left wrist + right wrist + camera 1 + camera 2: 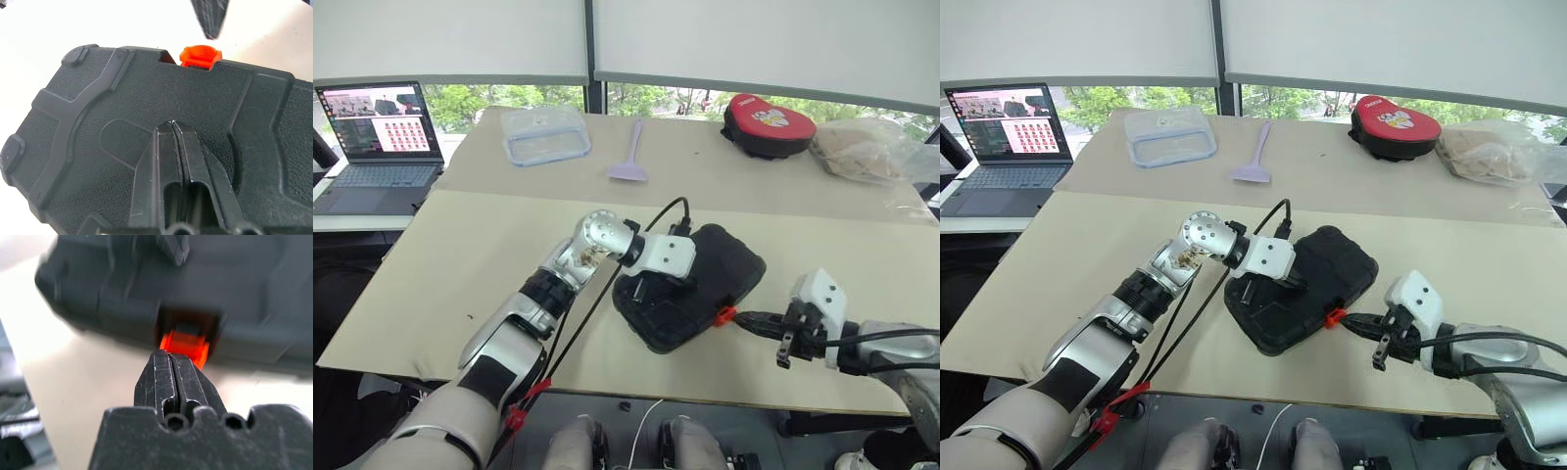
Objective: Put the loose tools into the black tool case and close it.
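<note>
The black tool case point(736, 262) lies with its lid down on the beige table, near the front edge. Its small orange latch point(724, 315) sticks out of the side facing my right arm. My left gripper point(172, 125) is shut with nothing between its fingers, and its tips rest on the case's textured lid. My right gripper point(170, 355) is also shut and empty. Its tips sit right at the orange latch point(183, 345), pointing at it from the case's right. The loose tools are out of view.
At the back of the table lie a clear lidded box point(545, 135), a lilac scraper point(630, 157), a red-and-black pouch point(766, 124) and a crumpled plastic bag point(867, 149). An open laptop point(382, 137) stands on a side desk at the far left.
</note>
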Controlling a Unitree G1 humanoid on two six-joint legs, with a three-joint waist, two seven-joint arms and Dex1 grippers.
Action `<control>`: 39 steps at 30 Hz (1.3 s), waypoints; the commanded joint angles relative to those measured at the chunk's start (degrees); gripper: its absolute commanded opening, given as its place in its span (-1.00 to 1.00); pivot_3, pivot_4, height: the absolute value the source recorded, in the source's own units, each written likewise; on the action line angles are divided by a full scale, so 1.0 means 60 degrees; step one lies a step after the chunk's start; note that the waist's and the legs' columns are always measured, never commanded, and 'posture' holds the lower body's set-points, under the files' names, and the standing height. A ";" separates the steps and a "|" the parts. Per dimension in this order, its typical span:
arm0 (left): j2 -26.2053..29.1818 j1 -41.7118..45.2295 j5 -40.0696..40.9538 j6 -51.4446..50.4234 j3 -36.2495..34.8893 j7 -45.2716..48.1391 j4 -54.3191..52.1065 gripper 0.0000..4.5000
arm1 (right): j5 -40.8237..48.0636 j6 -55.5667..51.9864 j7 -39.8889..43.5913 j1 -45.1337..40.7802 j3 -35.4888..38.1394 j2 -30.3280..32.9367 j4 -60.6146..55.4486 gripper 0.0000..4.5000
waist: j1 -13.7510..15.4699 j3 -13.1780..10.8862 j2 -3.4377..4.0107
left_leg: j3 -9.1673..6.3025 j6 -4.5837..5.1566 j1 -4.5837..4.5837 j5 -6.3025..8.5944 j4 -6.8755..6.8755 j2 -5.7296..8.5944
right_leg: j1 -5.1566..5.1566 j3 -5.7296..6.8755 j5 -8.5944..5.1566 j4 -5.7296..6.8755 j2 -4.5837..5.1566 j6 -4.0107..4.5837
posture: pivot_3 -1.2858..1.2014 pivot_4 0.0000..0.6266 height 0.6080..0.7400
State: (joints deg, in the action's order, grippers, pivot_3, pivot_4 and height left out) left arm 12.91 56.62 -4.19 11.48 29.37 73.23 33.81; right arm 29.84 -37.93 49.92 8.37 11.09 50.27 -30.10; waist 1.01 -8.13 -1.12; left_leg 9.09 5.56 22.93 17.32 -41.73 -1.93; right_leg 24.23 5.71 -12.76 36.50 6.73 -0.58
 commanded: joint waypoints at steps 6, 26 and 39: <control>0.0069 -0.0176 -0.0616 -0.0026 0.0282 -0.0061 0.0460 -0.96 | -0.0614 0.0692 -0.0041 0.0617 -0.0010 -0.0071 0.0078 -1.00 | 0.0025 0.0003 0.0006 | -0.0003 0.0001 0.0001 0.0001 0.0001 0.0000 | -0.0004 0.0002 0.0001 -0.0014 -0.0002 -0.0002 | 0.03 -0.52 0.87; -0.0084 -0.0019 -0.0640 0.0070 0.0245 -0.0078 0.0655 -0.96 | -0.1171 0.0328 -0.0535 -0.0830 -0.0630 -0.0527 0.0168 -1.00 | -0.0040 0.0014 0.0025 | -0.0001 -0.0026 0.0039 -0.0016 0.0001 -0.0002 | 0.0012 0.0014 0.0025 -0.0059 -0.0014 -0.0016 | 0.03 -0.52 0.87; -0.0144 -0.0008 -0.0697 0.0138 0.0247 -0.0176 0.0807 -0.96 | 0.0340 -0.0621 -0.0496 -0.1003 0.0328 -0.0349 -0.0302 -1.00 | -0.0026 0.0015 0.0026 | -0.0003 0.0007 0.0035 0.0004 0.0001 -0.0002 | 0.0005 0.0016 0.0031 -0.0072 -0.0010 -0.0021 | 0.03 -0.52 0.87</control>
State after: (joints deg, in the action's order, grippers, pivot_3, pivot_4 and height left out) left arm 11.52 57.66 -5.07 12.53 29.17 72.38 35.93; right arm 32.50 -41.90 47.54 2.86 13.66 48.55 -31.79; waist 0.86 -8.04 -0.97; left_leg 9.07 5.58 23.14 17.33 -41.73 -1.94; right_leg 24.26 5.81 -12.58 36.07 6.66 -0.70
